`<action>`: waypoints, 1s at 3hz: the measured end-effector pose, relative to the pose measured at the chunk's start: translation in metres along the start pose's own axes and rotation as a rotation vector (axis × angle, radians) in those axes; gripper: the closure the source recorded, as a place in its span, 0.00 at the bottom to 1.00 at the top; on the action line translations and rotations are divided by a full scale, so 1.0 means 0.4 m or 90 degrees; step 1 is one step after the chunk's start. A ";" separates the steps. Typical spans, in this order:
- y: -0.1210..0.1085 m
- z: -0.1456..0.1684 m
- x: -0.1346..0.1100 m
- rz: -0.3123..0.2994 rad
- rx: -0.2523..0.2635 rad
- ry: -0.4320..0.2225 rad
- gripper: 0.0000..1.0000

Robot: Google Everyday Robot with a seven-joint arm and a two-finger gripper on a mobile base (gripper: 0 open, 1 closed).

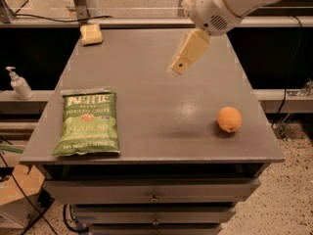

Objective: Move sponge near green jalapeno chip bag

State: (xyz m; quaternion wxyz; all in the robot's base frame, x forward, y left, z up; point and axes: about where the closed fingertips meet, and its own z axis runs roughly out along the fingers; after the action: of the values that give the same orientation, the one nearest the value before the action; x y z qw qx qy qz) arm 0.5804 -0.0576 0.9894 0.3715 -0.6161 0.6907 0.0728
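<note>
Hovering over the table (161,106), gripper (177,68) empty, touching nothing, its opening impossible to tell; sponge (91,34) well apart.

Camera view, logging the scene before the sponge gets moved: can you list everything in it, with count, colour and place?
sponge: one, pale yellow, far left corner of the table
green jalapeno chip bag: one, green with white lettering, flat at the near left edge
orange: one, orange, near right of the table
table: one, grey, drawers below
pump bottle: one, pale, on the ledge left of the table
gripper: one, pale yellow, in the air over the table's middle, apart from the sponge
arm: one, white, entering from upper right
</note>
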 end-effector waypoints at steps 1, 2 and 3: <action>-0.032 0.090 -0.031 0.026 0.008 -0.043 0.00; -0.077 0.177 -0.058 0.058 0.018 -0.095 0.00; -0.132 0.264 -0.093 0.091 0.023 -0.148 0.00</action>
State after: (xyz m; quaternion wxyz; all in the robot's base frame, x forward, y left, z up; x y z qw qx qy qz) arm 0.6717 0.0190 0.9556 0.4540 -0.5461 0.6862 0.1576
